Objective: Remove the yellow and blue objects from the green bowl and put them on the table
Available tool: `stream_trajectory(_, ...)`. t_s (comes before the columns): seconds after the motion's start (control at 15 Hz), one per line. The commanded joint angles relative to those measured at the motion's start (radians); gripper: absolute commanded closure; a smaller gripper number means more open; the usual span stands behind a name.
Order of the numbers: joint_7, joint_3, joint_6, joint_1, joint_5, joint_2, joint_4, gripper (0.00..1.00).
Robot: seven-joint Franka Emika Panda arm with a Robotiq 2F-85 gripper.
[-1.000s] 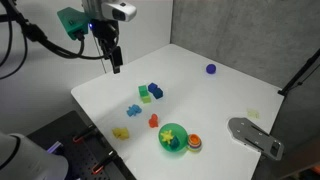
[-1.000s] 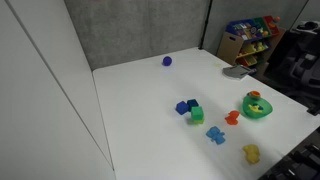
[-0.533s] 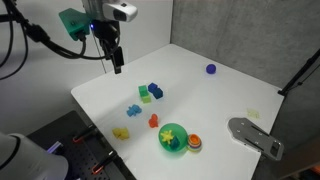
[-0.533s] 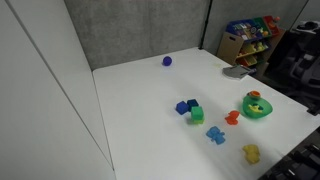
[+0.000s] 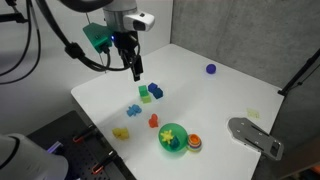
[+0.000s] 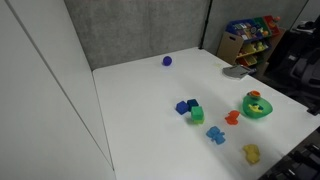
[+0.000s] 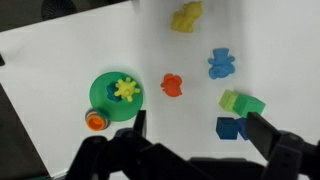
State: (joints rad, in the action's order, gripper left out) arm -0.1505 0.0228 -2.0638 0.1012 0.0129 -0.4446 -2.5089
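Observation:
The green bowl [image 5: 172, 138] stands near the table's front edge and holds a yellow star-shaped object [image 5: 171, 132]. The bowl also shows in an exterior view [image 6: 256, 106] and in the wrist view [image 7: 117, 96], with the yellow star [image 7: 125, 89] inside. I see a blue object in the bowl. My gripper [image 5: 135, 68] hangs open and empty above the table, well apart from the bowl, near the blue blocks [image 5: 155, 91]. In the wrist view the gripper [image 7: 200, 135] stands with its jaws wide apart, and a blue block [image 7: 236, 127] lies between them below.
A green block [image 5: 145, 97], a light blue toy [image 5: 133, 109], an orange toy [image 5: 154, 121] and a yellow toy [image 5: 121, 132] lie on the white table [image 5: 190, 70]. An orange piece [image 5: 194, 142] touches the bowl. A purple ball [image 5: 211, 69] lies far back. A grey plate [image 5: 255, 135] sits at the table's edge.
My gripper has moved across the table toward the blue and green blocks. It stays open. The objects have not moved.

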Motion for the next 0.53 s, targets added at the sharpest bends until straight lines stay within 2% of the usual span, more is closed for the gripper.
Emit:
stream_trajectory(0.0,0.057,0.034,-0.075,0.015,0.029,0.102,0.038,0.0)
stream_trajectory(0.47,0.263,0.112,-0.252,0.03,0.065,0.324,0.073,0.0)
